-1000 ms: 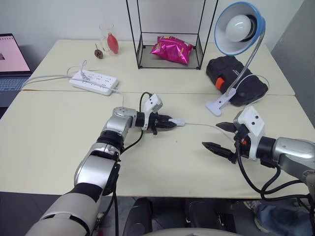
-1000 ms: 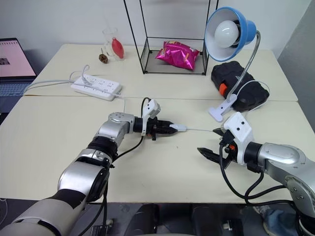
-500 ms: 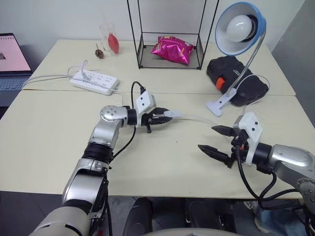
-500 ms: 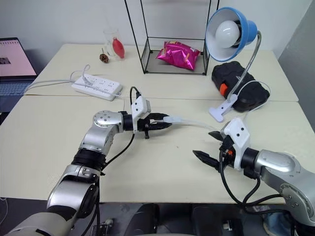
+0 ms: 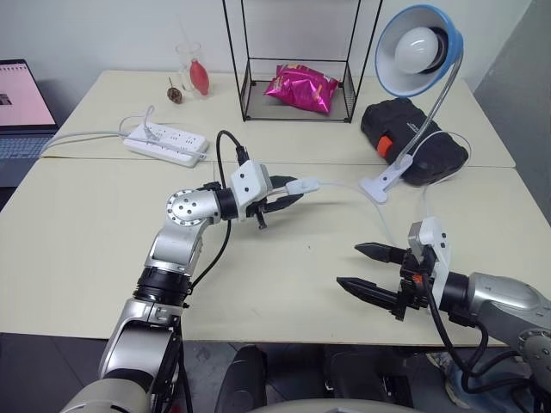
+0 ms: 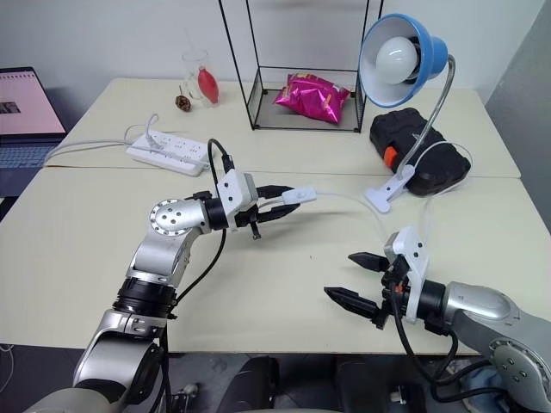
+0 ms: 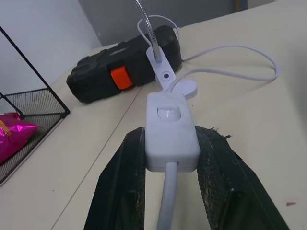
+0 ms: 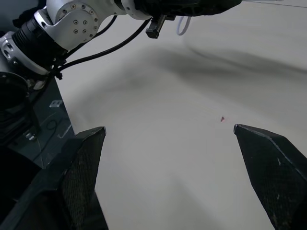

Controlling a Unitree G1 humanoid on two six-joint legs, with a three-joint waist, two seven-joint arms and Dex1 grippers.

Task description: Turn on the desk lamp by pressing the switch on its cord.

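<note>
The desk lamp [image 5: 422, 47] stands at the back right, its blue shade on a bent silver neck above a white clamp base [image 5: 379, 185]; the bulb looks unlit. Its thin white cord [image 5: 344, 188] runs left to the small white switch [image 7: 171, 129]. My left gripper [image 5: 288, 194] is shut on the switch's two sides and holds it above the table middle, button face showing between the fingers. My right gripper [image 5: 349, 266] hovers open near the table's front right, nothing between its fingers, well apart from the switch.
A white power strip [image 5: 164, 142] lies at the back left beside a laptop [image 5: 17, 112]. A wire rack [image 5: 258, 95] holds a pink bag [image 5: 300, 86]. A black case [image 5: 413, 142] sits behind the lamp's clamp. A glass [image 5: 191, 69] stands far back.
My left gripper has lifted the switch off the table and rolled, drawing the cord up. The right gripper has drawn back toward the front edge, still open.
</note>
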